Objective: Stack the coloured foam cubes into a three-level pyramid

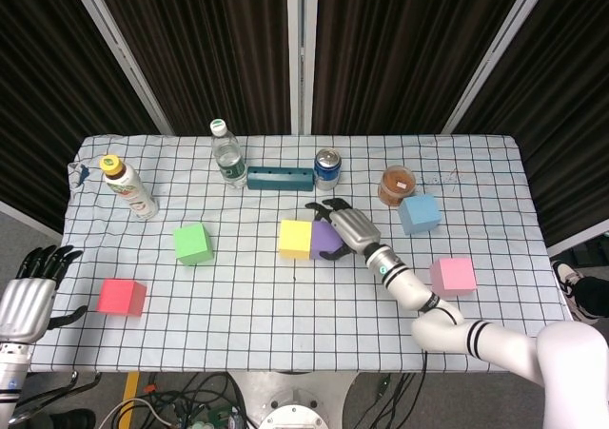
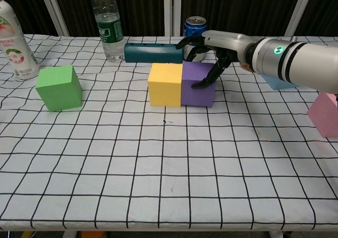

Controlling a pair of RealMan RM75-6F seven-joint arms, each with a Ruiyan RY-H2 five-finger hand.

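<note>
Table (image 1: 285, 305) with nothing stacked yet. Right hand (image 2: 208, 50) cups the purple cube (image 2: 198, 85), touching the yellow cube (image 2: 165, 85); green cube (image 2: 59, 87), red cube (image 1: 122, 297), pink cube (image 1: 453, 275) and blue cube (image 1: 419, 213) lie scattered. Left hand (image 1: 27, 296), fingers spread, idles off-table.

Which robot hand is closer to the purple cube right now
The right. The right robot hand grips the purple cube, fingers behind it and thumb across its front. The left robot hand hangs off the table's near-left corner, far from it.
</note>
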